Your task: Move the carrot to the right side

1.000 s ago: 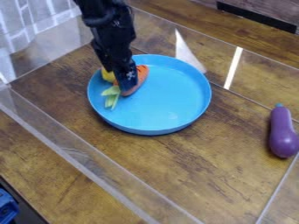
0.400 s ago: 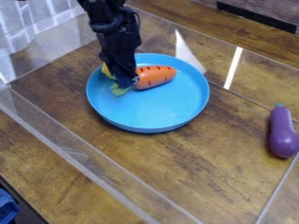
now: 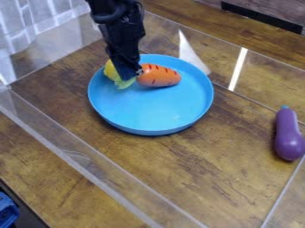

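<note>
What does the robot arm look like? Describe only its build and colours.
The arm is black throughout, a chunky boxy column coming in from the top edge of the picture. It narrows to a slim black end effector with two thin fingers. No markings or coloured parts can be made out, but a black cable loop can be seen near the wrist.

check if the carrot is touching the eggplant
Apart. The camera view shows the carrot on the blue plate, with bare wood before the eggplant.
</note>
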